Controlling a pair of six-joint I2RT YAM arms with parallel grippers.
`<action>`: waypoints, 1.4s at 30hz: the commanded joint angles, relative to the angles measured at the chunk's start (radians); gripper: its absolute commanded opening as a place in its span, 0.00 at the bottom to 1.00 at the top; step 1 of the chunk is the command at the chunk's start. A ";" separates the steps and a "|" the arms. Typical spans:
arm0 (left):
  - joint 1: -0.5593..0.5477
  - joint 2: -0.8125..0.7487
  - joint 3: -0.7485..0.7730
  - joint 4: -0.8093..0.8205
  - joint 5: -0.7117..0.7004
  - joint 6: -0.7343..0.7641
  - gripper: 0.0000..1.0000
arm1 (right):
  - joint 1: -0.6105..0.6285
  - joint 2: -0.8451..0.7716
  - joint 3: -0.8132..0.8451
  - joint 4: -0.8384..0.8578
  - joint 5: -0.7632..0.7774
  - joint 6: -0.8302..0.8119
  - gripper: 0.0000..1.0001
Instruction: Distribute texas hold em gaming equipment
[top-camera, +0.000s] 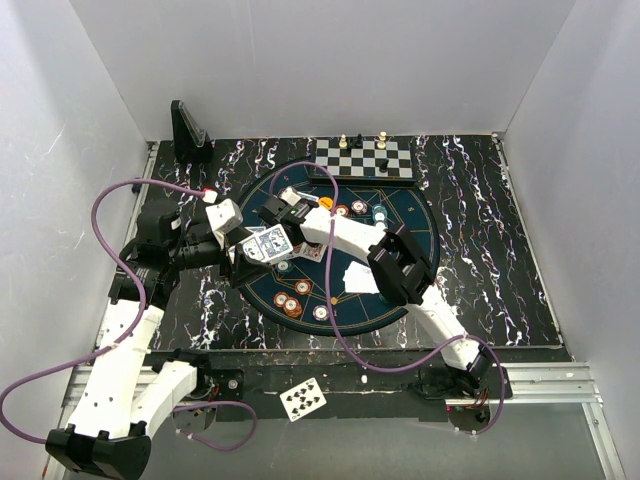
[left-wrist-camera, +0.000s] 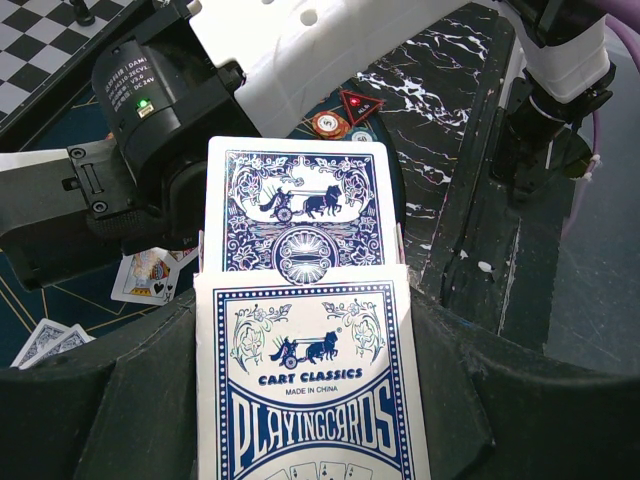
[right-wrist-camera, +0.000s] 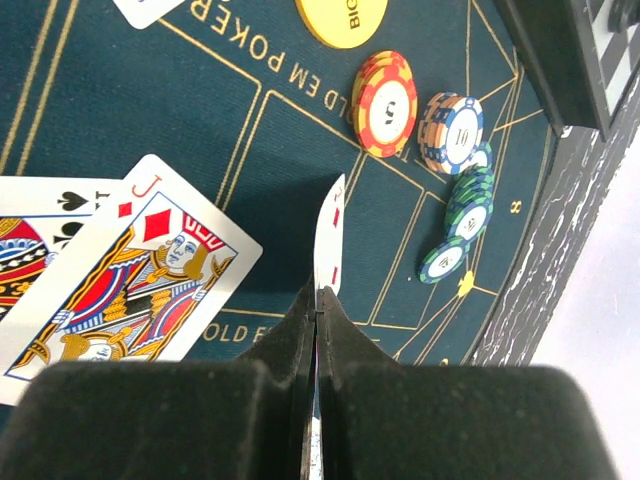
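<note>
My left gripper (left-wrist-camera: 300, 330) is shut on a blue-and-white playing card box (left-wrist-camera: 315, 390) with the blue-backed deck (left-wrist-camera: 295, 205) sticking out of its open end. From above, this box (top-camera: 266, 245) hangs over the left side of the round mat (top-camera: 410, 215). My right gripper (right-wrist-camera: 317, 300) is shut on a single playing card (right-wrist-camera: 330, 230), seen edge-on just above the mat. A face-up jack of diamonds (right-wrist-camera: 130, 275) lies to its left. Beyond it stand orange chips (right-wrist-camera: 386, 102), white-and-blue chips (right-wrist-camera: 452, 130), green chips (right-wrist-camera: 463, 215) and a yellow disc (right-wrist-camera: 345, 15).
A chessboard (top-camera: 363, 158) with pieces sits at the back edge. A black stand (top-camera: 188, 130) occupies the back left corner. More chips (top-camera: 296, 296) lie near the mat's front, and a red triangular marker (left-wrist-camera: 360, 105) on its right. One card (top-camera: 303, 398) rests on the near rail.
</note>
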 joint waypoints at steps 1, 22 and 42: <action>0.002 -0.017 0.022 -0.003 0.005 0.012 0.00 | 0.008 -0.030 -0.021 0.038 -0.048 0.057 0.01; 0.002 -0.012 0.009 0.008 0.005 0.008 0.00 | 0.006 -0.105 -0.087 0.049 -0.424 0.175 0.47; 0.002 0.002 -0.023 0.034 0.010 -0.001 0.00 | -0.287 -0.286 -0.306 0.202 -0.697 0.327 0.41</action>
